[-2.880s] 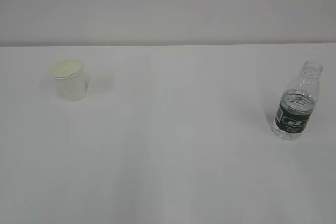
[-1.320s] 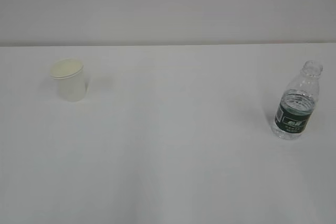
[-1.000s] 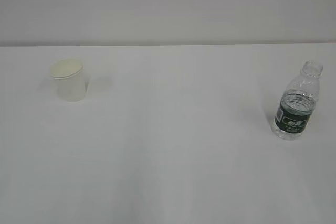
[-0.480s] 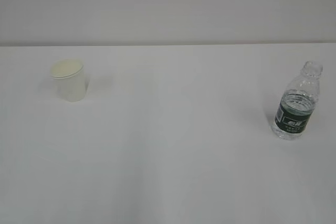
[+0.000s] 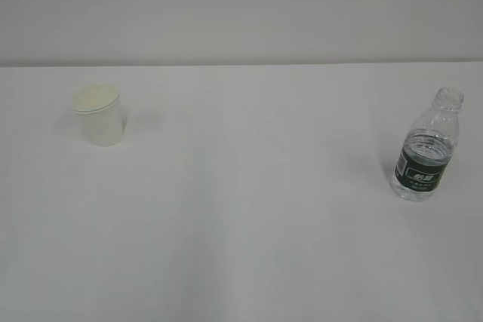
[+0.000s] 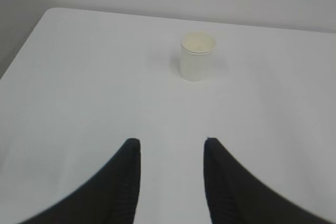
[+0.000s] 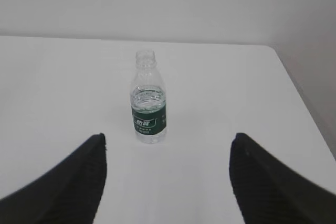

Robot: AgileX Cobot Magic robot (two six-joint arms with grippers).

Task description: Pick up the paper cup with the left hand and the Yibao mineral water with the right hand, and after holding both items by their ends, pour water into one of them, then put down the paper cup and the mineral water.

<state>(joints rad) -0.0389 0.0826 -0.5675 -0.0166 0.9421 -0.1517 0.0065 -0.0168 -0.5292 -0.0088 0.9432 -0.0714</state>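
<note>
The white paper cup (image 5: 99, 115) stands upright at the left of the white table; the left wrist view shows it (image 6: 197, 56) well ahead of my open, empty left gripper (image 6: 172, 141). The Yibao mineral water bottle (image 5: 426, 148), uncapped with a dark green label, stands upright at the right; the right wrist view shows it (image 7: 148, 98) ahead of my wide-open, empty right gripper (image 7: 168, 136). Neither gripper appears in the exterior view.
The white table (image 5: 249, 209) meets a pale wall at the back. Its left edge and rounded corner show in the left wrist view (image 6: 31, 35); its right edge shows in the right wrist view (image 7: 302, 103).
</note>
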